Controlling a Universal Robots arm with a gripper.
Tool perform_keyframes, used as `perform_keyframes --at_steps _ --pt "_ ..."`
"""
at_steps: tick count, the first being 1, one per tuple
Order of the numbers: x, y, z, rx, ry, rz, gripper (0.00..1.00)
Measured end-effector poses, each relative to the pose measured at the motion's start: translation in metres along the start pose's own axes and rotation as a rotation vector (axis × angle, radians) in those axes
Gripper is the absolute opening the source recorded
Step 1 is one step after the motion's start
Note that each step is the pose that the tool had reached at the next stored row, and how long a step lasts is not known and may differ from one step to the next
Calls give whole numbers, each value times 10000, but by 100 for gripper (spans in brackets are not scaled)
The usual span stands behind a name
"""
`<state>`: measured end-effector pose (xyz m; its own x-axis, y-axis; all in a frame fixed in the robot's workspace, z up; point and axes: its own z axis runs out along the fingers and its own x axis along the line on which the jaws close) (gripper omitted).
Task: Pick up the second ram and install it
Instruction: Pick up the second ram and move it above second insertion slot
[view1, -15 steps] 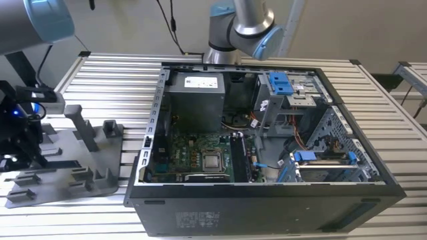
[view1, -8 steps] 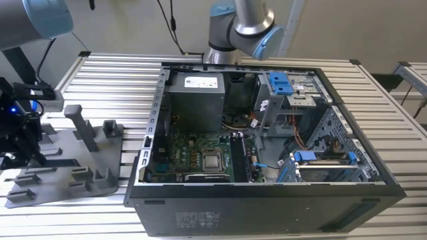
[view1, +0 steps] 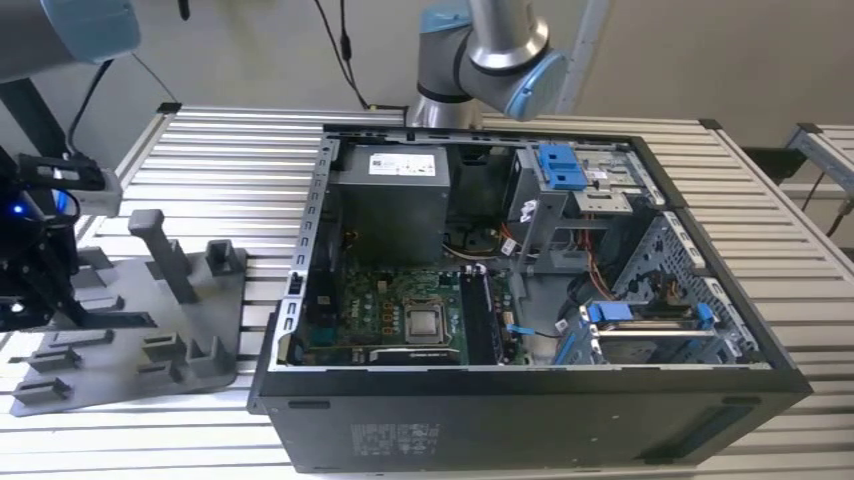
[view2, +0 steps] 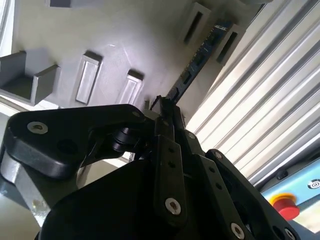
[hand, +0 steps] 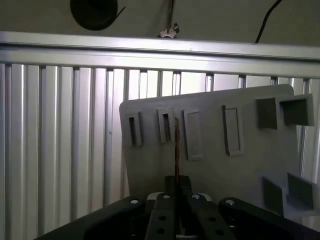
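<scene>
Clamping the second ram (view2: 200, 55) (hand: 176, 145) by its near end between jaws closed flat against both faces, as seen in both wrist views. Holding it as a slim dark stick reaching straight out past the jaw tips, over the grey tray (hand: 215, 175), far end beside a narrow slot block (view2: 227, 42). Cannot tell whether seated in a slot or lifted clear. Placed, tray and all, at the exterior view's left on the slatted worktop (view1: 200, 160), well apart from the open computer case (view1: 534, 420) with its bare motherboard (view1: 400, 310).
</scene>
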<state>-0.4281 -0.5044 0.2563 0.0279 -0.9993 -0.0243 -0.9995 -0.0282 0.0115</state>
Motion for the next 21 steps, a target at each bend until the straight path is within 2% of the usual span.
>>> perform_keyframes --at_steps 7,21 --pt "-3 1 -112 1 0 42 14" --pt "-22 3 -267 5 -2 176 14"
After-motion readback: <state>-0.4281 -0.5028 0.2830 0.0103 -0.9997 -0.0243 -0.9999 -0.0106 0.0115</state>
